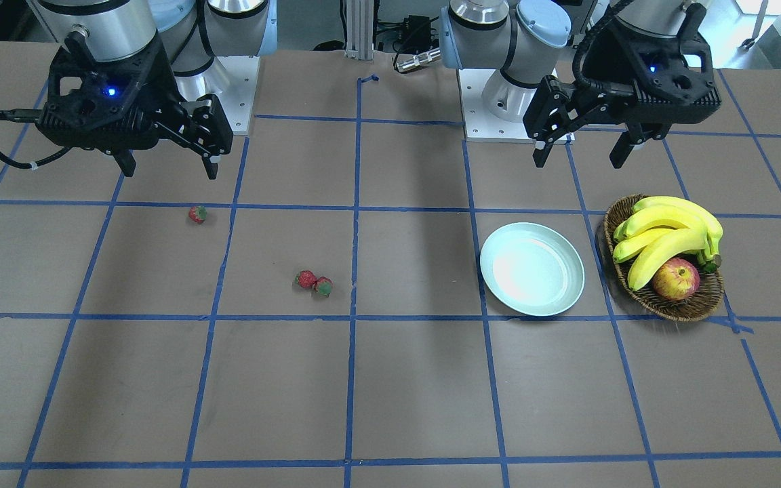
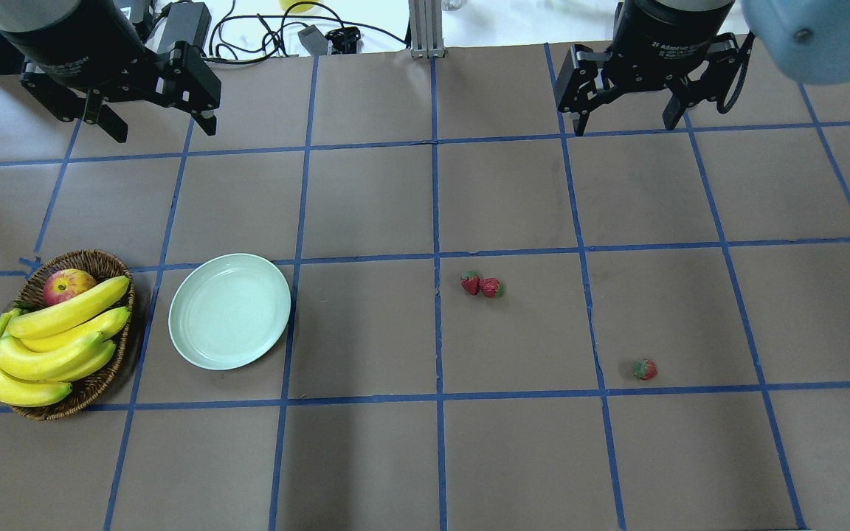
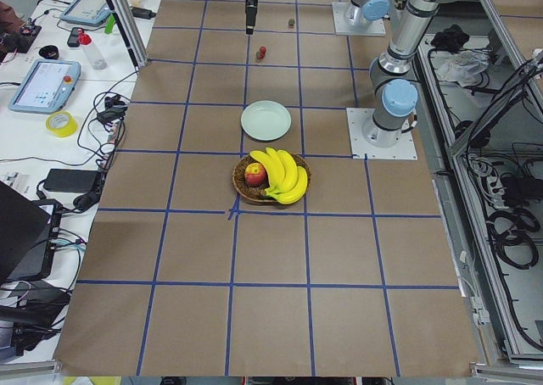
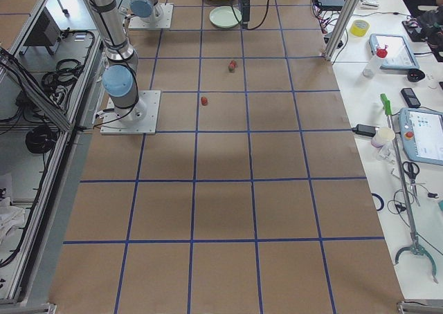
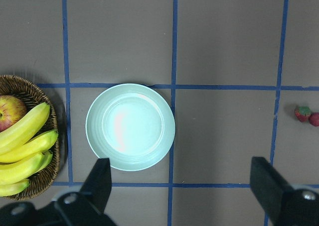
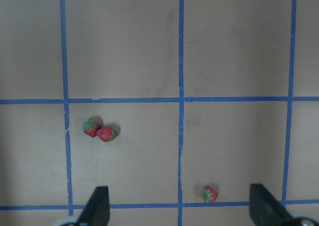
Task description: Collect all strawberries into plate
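Note:
Two strawberries [image 2: 481, 285] lie touching near the table's middle, also in the front view [image 1: 314, 282] and right wrist view [image 6: 99, 131]. A third strawberry [image 2: 644, 369] lies alone toward the right, also in the front view [image 1: 197, 214] and right wrist view [image 6: 210, 193]. The pale mint-green plate [image 2: 229, 310] is empty, left of centre, also in the left wrist view [image 5: 130, 127]. My left gripper [image 2: 156, 131] hangs open and empty high above the table, behind the plate. My right gripper [image 2: 628, 122] hangs open and empty, well above and behind the strawberries.
A brown wicker basket [image 2: 104, 380] with a bunch of bananas [image 2: 49, 339] and a red-yellow apple [image 2: 67, 284] stands just left of the plate. Blue tape lines grid the brown table. Cables and boxes lie past the far edge.

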